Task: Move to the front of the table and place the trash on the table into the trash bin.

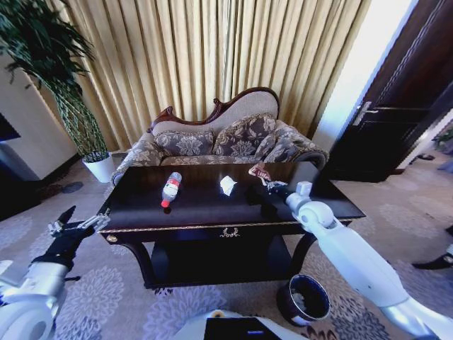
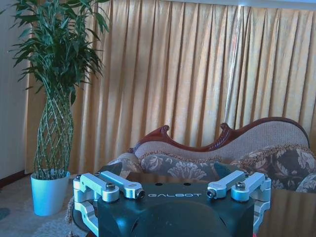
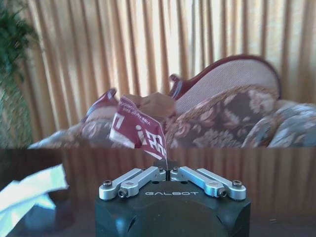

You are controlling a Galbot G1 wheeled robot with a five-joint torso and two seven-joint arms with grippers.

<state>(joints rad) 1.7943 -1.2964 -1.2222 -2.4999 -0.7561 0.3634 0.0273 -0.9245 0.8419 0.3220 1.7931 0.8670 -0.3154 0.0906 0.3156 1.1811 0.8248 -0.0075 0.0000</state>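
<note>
The dark glossy table [image 1: 141,212] stands before me with a clear bottle with a red label [image 1: 170,189] lying on its left half and a white paper wad [image 1: 227,185] near the middle. My right gripper [image 1: 271,186] reaches over the table's right half, shut on the brown-pink wrapper [image 1: 260,171]. In the right wrist view the wrapper [image 3: 140,131] stands up out of the shut gripper [image 3: 166,173], with the paper wad [image 3: 27,190] off to one side. The round dark trash bin [image 1: 304,299] sits on the carpet by the table's front right leg. My left gripper [image 1: 79,225] hangs open off the table's left end, holding nothing [image 2: 175,193].
A patterned sofa [image 1: 226,138] stands close behind the table, with curtains behind it. A tall plant in a white pot [image 1: 99,168] is at the back left and a dark door [image 1: 396,106] at the right. Patterned carpet surrounds the table.
</note>
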